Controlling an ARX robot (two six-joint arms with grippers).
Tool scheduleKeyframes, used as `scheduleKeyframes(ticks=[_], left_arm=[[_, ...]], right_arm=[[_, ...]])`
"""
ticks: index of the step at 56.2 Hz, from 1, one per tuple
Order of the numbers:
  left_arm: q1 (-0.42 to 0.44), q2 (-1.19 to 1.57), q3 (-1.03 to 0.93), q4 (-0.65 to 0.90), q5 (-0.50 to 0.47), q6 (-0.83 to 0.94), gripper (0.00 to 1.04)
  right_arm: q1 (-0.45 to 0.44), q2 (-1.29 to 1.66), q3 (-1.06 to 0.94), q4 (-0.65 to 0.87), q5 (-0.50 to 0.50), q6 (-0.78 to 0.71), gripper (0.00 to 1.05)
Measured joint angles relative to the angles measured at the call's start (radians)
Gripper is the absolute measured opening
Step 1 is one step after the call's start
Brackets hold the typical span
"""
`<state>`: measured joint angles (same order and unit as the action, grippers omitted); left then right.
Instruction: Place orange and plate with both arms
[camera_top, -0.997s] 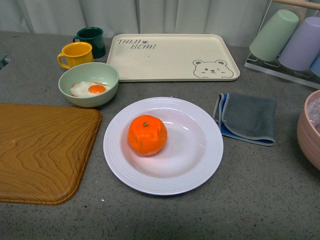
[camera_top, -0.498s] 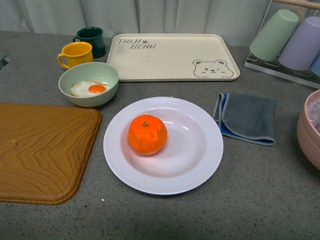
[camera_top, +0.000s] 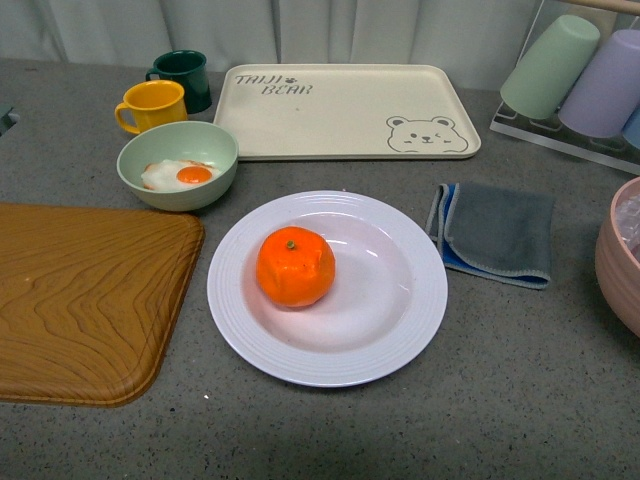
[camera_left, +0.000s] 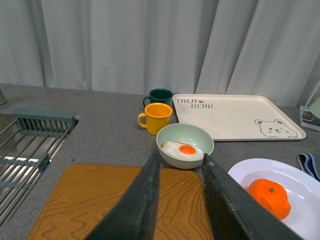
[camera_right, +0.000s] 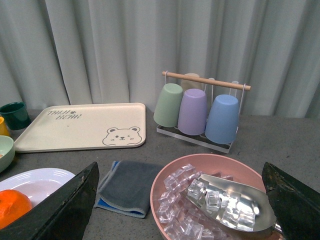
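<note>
The orange (camera_top: 295, 267) sits left of centre inside the white ribbed plate (camera_top: 400, 330) on the grey counter in the front view. Neither arm shows in that view. In the left wrist view the orange (camera_left: 270, 197) lies in the plate (camera_left: 250, 172) off to one side of my left gripper (camera_left: 180, 165), which is partly open and empty above the wooden board (camera_left: 90, 200). In the right wrist view my right gripper (camera_right: 182, 172) is open and empty above the pink bowl of ice (camera_right: 170, 175); the orange (camera_right: 12, 206) and plate (camera_right: 35, 179) show at the frame's edge.
A green bowl with a fried egg (camera_top: 178, 165), a yellow mug (camera_top: 152, 107) and a dark green mug (camera_top: 183, 78) stand back left. The cream bear tray (camera_top: 345, 112) is behind the plate. A folded grey cloth (camera_top: 495, 232) lies right of it. A cup rack (camera_top: 585, 85) stands back right.
The whole front view has shifted very slightly; nothing on the counter has moved.
</note>
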<state>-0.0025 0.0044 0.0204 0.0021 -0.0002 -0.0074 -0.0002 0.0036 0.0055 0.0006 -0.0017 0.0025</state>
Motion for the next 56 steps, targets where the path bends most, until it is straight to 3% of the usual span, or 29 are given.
scheduleKeyframes(ticks=[8,14,20,26,31,39,56], left_arm=[[0.0,0.0,0.0,0.0,0.0,0.0,0.58],[0.0,0.0,0.0,0.0,0.0,0.0,0.83],[0.0,0.0,0.0,0.0,0.0,0.001,1.0],[0.0,0.0,0.0,0.0,0.0,0.002,0.98],[0.0,0.0,0.0,0.0,0.0,0.002,0.98],[0.0,0.0,0.0,0.0,0.0,0.002,0.98],[0.0,0.0,0.0,0.0,0.0,0.003,0.98]], right_arm=[[0.0,0.0,0.0,0.0,0.0,0.0,0.95],[0.0,0.0,0.0,0.0,0.0,0.0,0.95],[0.023,0.129,0.058,-0.107,0.03,-0.109,0.95],[0.087,0.426,0.088,0.005,-0.011,-0.146,0.95],[0.148,0.708,0.12,0.153,-0.08,-0.086,0.95],[0.195,1.065,0.203,0.313,-0.183,0.089,0.95],[0.2,1.601,0.417,0.406,-0.391,0.449,0.95]])
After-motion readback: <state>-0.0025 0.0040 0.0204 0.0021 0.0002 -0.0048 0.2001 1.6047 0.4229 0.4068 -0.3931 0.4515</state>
